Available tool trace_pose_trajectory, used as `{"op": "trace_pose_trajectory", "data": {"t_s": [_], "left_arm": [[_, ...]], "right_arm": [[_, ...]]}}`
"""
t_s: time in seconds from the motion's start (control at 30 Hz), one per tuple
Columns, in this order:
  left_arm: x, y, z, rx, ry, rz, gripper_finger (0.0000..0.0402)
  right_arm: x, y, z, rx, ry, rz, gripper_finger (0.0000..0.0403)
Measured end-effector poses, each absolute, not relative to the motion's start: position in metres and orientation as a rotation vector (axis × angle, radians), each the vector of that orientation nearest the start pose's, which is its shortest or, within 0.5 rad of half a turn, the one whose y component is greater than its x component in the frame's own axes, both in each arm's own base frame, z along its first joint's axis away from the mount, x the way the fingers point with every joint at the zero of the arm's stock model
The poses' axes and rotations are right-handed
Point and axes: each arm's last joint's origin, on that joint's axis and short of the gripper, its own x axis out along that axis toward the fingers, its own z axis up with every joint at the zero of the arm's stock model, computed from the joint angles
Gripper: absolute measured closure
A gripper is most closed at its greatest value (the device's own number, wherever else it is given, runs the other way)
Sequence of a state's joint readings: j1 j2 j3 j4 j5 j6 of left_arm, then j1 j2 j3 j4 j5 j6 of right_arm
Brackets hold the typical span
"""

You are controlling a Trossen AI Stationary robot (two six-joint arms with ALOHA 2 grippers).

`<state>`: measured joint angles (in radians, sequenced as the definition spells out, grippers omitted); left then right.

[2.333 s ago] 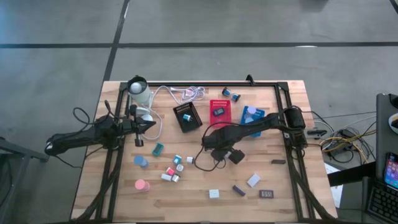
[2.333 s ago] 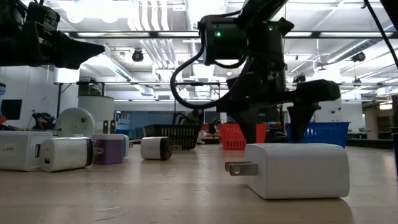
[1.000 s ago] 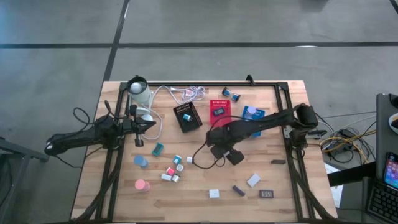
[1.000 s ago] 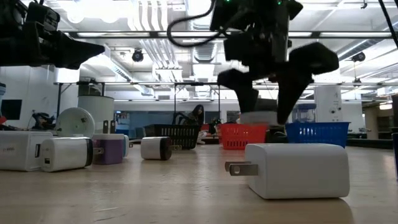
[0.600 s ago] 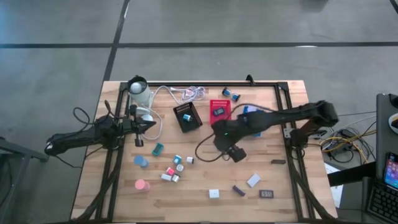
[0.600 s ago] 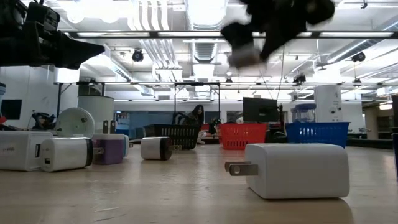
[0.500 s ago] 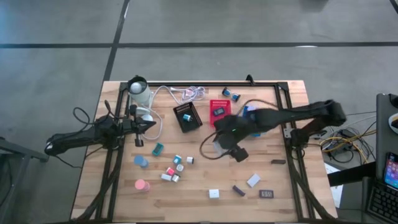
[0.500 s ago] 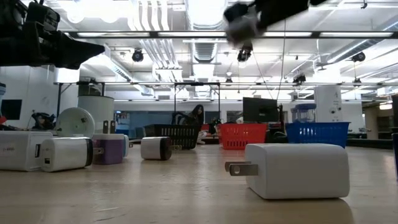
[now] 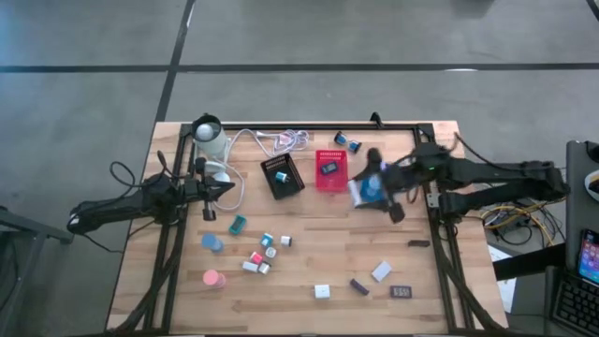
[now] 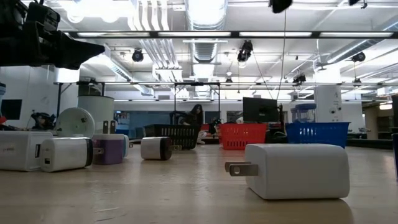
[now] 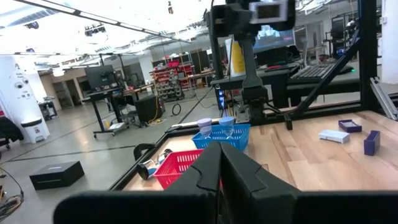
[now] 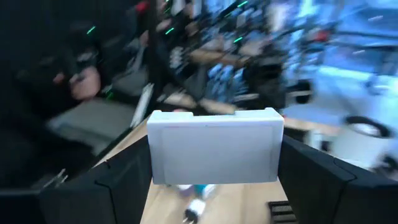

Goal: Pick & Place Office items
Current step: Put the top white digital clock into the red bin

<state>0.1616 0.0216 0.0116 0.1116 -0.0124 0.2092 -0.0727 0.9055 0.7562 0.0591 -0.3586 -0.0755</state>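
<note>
My right gripper (image 9: 371, 187) hangs high over the gap between the red tray (image 9: 330, 169) and the blue tray (image 9: 384, 172), pointing level toward the table's left, shut on a white block (image 12: 214, 146). My left gripper (image 9: 221, 190) waits shut above the table's left side and holds nothing. Other office items lie flat on the wood: a teal block (image 9: 238, 224), a blue roll (image 9: 212, 243), a pink roll (image 9: 213, 278), white blocks (image 9: 381, 271) and dark rectangles (image 9: 401, 292). One item lies in the black tray (image 9: 283, 175). My right gripper pinches the white block between its two fingers (image 12: 124, 177), one on each short end (image 12: 154, 149). The fingers come level from the table's right side. The block sits crosswise between them, its broad face toward the wrist camera, lifted clear of the table and trays.
A white coiled cable (image 9: 281, 140) and a white round device (image 9: 208, 131) lie at the far left. A black frame rail (image 9: 426, 140) borders the table. In the low view a white plug block (image 10: 297, 170) lies close to the camera.
My right gripper has carried the white block almost straight up. It has tipped from pointing down to pointing level. The block has gone with it, clear of the table.
</note>
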Motion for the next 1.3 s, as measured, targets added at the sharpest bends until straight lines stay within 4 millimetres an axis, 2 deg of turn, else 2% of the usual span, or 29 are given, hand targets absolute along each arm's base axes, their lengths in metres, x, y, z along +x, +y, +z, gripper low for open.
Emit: {"op": "trace_pose_trajectory", "data": {"t_s": [0.3, 0.5, 0.63, 0.93, 1.07, 1.3], "left_arm": [[0.096, 0.016, 0.177, 0.216, -0.083, 0.186, 0.0388], [0.096, 0.016, 0.177, 0.216, -0.083, 0.187, 0.0388], [0.096, 0.016, 0.177, 0.216, -0.083, 0.187, 0.0388], [0.097, 0.016, 0.176, 0.221, -0.077, 0.187, 0.0388], [0.097, 0.016, 0.176, 0.241, -0.07, 0.19, 0.0388], [0.097, 0.016, 0.175, 0.239, -0.062, 0.19, 0.0388]], "right_arm": [[0.151, -0.008, 0.318, -0.003, -0.114, 0.118, 0.0117], [0.129, -0.009, 0.296, -0.02, -0.167, 0.007, 0.0117], [0.127, -0.01, 0.27, -0.055, -0.15, -0.02, 0.0117], [0.126, -0.01, 0.206, -0.082, -0.23, -0.033, 0.0117], [0.121, -0.011, 0.206, -0.099, -0.323, -0.053, 0.0117], [0.123, -0.011, 0.204, -0.095, -0.263, -0.055, 0.0115]]}}
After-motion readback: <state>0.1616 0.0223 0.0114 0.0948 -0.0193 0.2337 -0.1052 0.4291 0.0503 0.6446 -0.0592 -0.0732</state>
